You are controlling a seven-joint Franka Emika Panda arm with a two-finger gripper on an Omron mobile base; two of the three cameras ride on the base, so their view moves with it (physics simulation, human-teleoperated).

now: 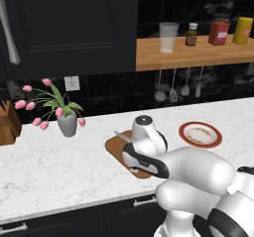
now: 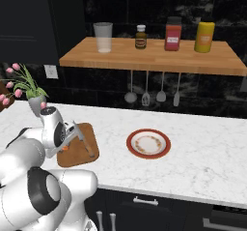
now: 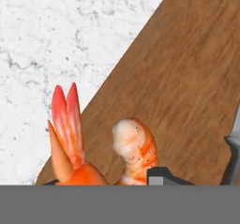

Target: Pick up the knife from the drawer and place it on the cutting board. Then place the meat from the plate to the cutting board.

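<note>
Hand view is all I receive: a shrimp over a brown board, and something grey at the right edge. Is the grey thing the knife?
Observer: Yes. In the right base view the knife lies flat on the cutting board, with its brown handle toward the front edge of the counter.
Operator: And the plate, is there any meat on it?
Observer: No. The plate sits on the counter to the right of the board, apart from it, and it is bare. The meat is near the board's left side in that view.
</note>
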